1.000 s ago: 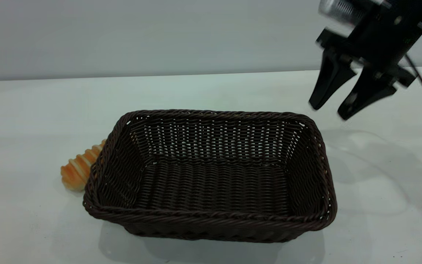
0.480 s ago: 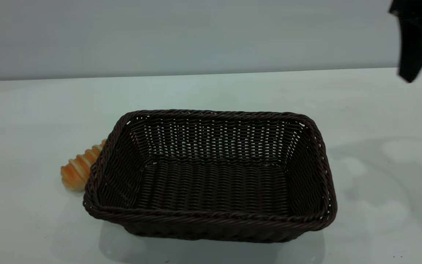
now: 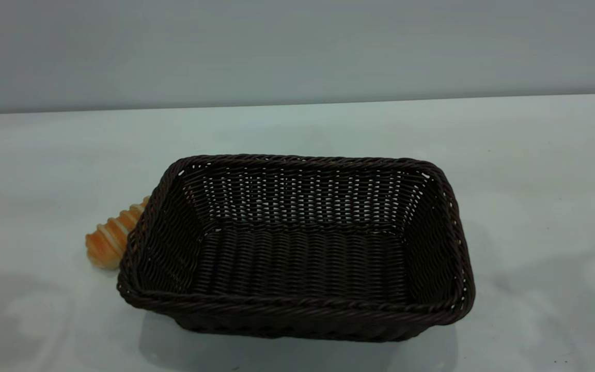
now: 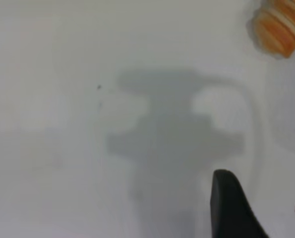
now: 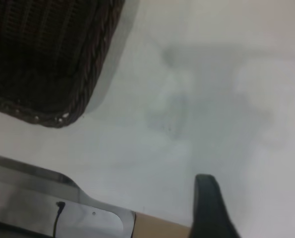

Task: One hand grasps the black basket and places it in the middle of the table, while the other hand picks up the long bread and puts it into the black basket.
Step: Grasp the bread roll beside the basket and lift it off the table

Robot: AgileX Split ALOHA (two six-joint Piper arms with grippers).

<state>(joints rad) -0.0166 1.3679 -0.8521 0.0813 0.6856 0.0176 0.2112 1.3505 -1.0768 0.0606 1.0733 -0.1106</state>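
Note:
The black basket [image 3: 297,315] stands empty in the middle of the table [image 3: 535,155]; one corner of it shows in the right wrist view [image 5: 95,64]. The long bread [image 3: 109,238] lies on the table against the basket's left side, partly hidden behind its rim. It also shows in the left wrist view [image 4: 278,27]. My left gripper [image 4: 264,181] is open and empty, above bare table some way from the bread. My right gripper [image 5: 259,198] is open and empty, over bare table beside the basket's corner. Neither gripper shows in the exterior view.
A grey wall runs behind the table. The right wrist view shows the table's edge with a metal bracket [image 5: 88,218] beyond it. A few dark specks [image 4: 98,87] mark the tabletop.
My right gripper has risen and moved right, out of the exterior view. A faint shadow has appeared on the table at the front left. Basket and bread have not moved.

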